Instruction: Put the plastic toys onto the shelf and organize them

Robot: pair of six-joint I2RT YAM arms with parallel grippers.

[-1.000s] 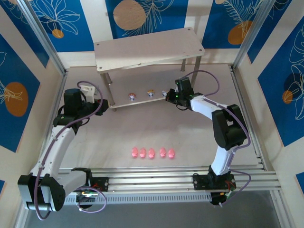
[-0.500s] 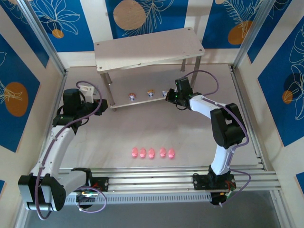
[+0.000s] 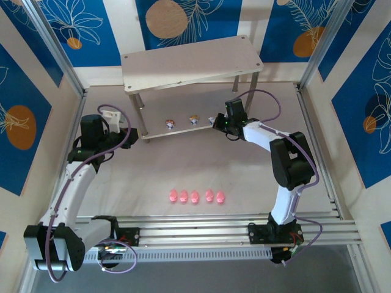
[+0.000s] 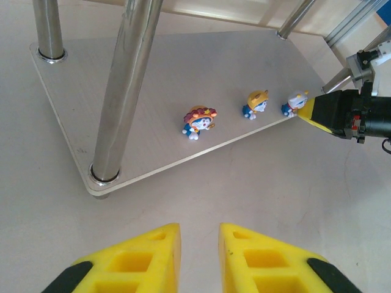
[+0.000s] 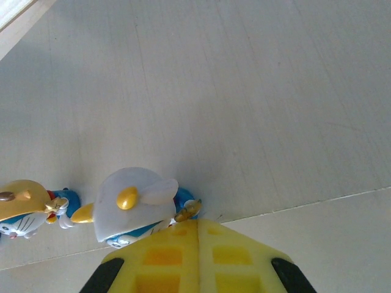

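With fingers pressed together on nothing, the right gripper [image 5: 197,224] touches the white-capped toy [image 5: 135,201] just left of its tip, low in the frame on the lower shelf board [image 5: 244,91]; the left gripper [image 4: 198,235], slightly spread and empty, hangs well apart.

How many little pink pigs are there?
5 pink pigs, all in one row on the table in front of the shelf: three together left, two right. None seems hidden.
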